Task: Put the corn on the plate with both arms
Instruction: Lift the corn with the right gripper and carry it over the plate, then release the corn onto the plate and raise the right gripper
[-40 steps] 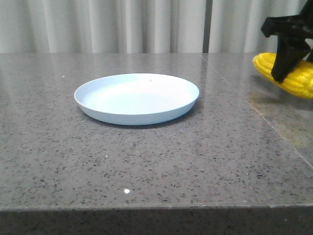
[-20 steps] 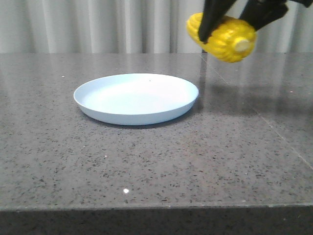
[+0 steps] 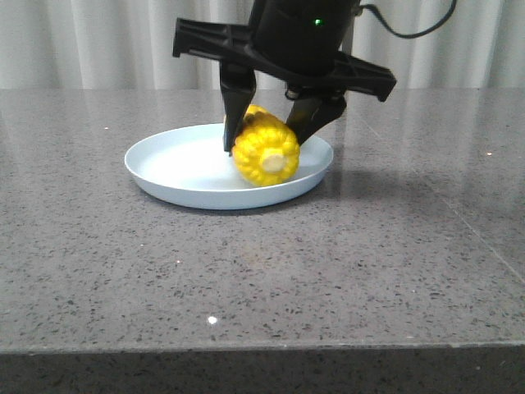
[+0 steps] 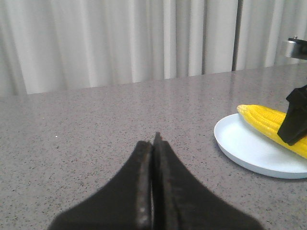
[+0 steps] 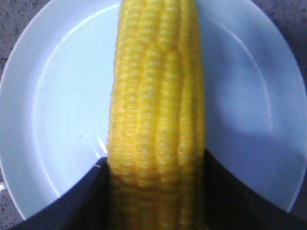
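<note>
The yellow corn [image 3: 265, 152] lies over the pale blue plate [image 3: 176, 164], its pale stub end facing me. My right gripper [image 3: 267, 139] comes down from above and is shut on the corn, one black finger on each side. In the right wrist view the corn [image 5: 156, 115] runs across the middle of the plate [image 5: 57, 124] between the two fingers. In the left wrist view my left gripper [image 4: 153, 143] is shut and empty, high over the table, well to the left of the plate [image 4: 249, 148] and the corn [image 4: 268, 122]. The left gripper is out of the front view.
The grey speckled stone table [image 3: 246, 271] runs to a front edge near the bottom of the front view. White curtains [image 3: 123, 41] hang behind the table. A seam in the tabletop [image 3: 459, 222] runs at the right.
My right gripper has carried the corn from the far right, up and over to the left, then down onto the plate. The plate has stayed put.
</note>
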